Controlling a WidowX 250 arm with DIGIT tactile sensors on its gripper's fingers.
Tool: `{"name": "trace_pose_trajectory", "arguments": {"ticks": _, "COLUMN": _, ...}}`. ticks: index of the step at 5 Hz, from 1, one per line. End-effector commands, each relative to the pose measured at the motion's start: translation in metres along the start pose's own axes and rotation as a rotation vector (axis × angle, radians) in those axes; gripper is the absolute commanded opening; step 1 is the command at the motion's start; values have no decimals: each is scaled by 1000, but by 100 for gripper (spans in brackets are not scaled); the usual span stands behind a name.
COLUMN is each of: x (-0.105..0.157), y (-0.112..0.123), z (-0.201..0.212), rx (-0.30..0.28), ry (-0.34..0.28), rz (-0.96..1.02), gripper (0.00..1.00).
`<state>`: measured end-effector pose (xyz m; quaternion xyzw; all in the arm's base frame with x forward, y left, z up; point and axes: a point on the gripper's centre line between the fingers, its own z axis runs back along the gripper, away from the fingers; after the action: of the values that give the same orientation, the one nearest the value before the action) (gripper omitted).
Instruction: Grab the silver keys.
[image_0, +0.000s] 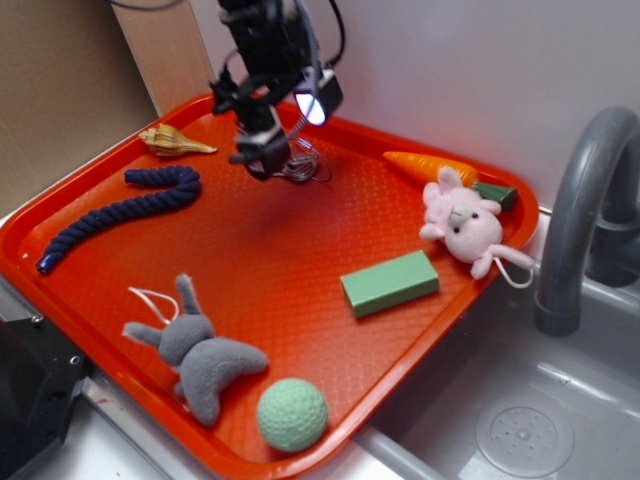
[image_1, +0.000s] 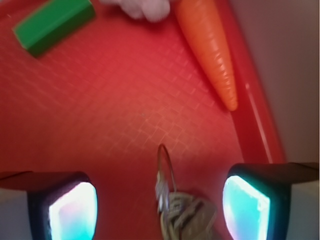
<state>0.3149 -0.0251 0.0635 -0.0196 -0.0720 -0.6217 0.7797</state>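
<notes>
Here the silver keys (image_1: 172, 212) lie on the red tray (image_0: 250, 250) near its back rim, and in the wrist view their long axis runs away from the camera, with a thin wire ring standing on edge and pointing toward the far carrot (image_1: 210, 50). The end effector (image_1: 160, 205) hangs low over them with its fingers (image_1: 247, 200) spread wide and nothing in its grip, the bunch lying between them, a little nearer the right-hand one. The seashell (image_0: 175, 143) rests well off to the side.

Exterior looks down obliquely; wrist close above (sharing the tray (image_0: 60, 235))
</notes>
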Motion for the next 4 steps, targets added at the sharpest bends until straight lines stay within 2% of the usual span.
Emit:
{"name": "trace_pose_trajectory", "arguments": {"ticks": 1, "x": 15, "y": 14, "z": -16, "rx": 89, "ry": 28, "rz": 63, "gripper": 0}}
{"name": "trace_pose_trajectory", "arguments": {"ticks": 2, "x": 13, "y": 18, "z": -8, "rx": 58, "ry": 12, "rz": 66, "gripper": 0}}
{"name": "trace_pose_trajectory", "arguments": {"ticks": 3, "x": 8, "y": 18, "z": 0, "rx": 51, "ry": 4, "rz": 76, "gripper": 0}}
{"name": "trace_pose_trajectory", "arguments": {"ticks": 4, "x": 0, "y": 16, "z": 25, "rx": 50, "ry": 3, "rz": 154, "gripper": 0}}
